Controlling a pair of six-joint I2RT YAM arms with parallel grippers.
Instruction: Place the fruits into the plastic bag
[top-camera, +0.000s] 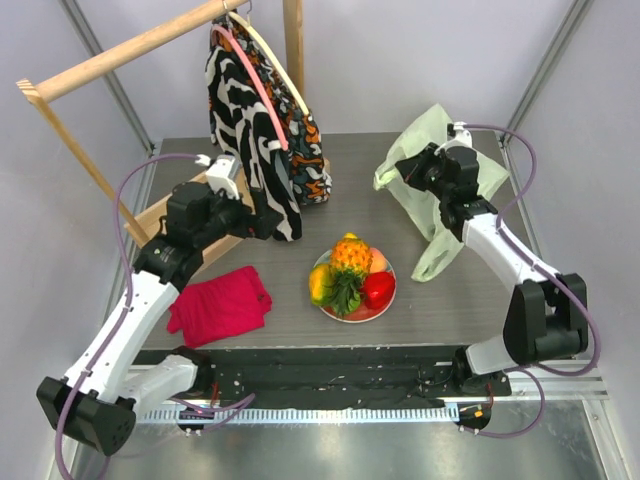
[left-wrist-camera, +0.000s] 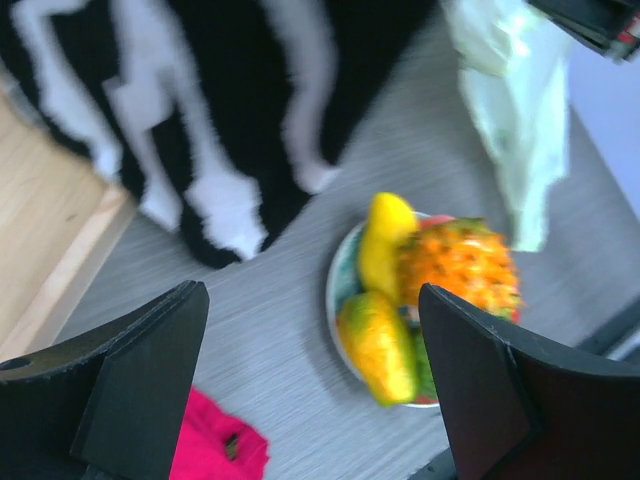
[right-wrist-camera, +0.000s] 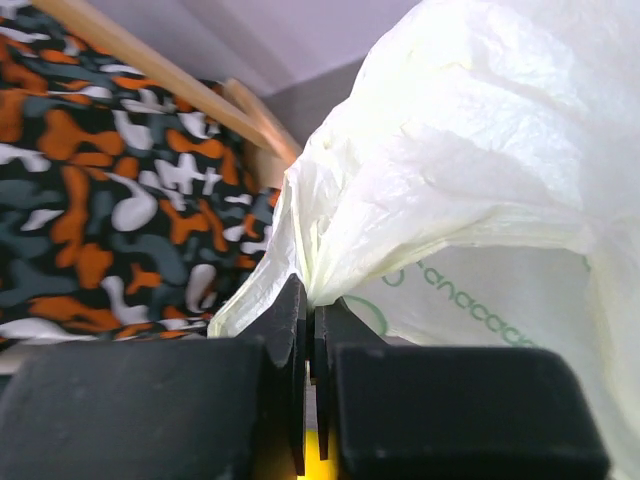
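Observation:
The fruits sit on a white-rimmed plate (top-camera: 352, 313) at the table's middle: an orange pineapple (top-camera: 351, 254), a yellow mango (top-camera: 321, 284), a peach (top-camera: 378, 262) and a red pepper (top-camera: 378, 289). In the left wrist view the pineapple (left-wrist-camera: 460, 265), a mango and a long yellow fruit show between my fingers. The pale plastic bag (top-camera: 430, 150) is lifted at the back right. My right gripper (top-camera: 412, 168) is shut on a pinch of the bag (right-wrist-camera: 450, 200). My left gripper (top-camera: 268, 222) is open and empty, left of the plate by the patterned garment.
A black-and-white patterned garment (top-camera: 255, 120) hangs from a wooden rack (top-camera: 110, 60) at the back left. A red folded cloth (top-camera: 220, 305) lies at the front left. The rack's wooden base (left-wrist-camera: 50, 250) is near my left gripper.

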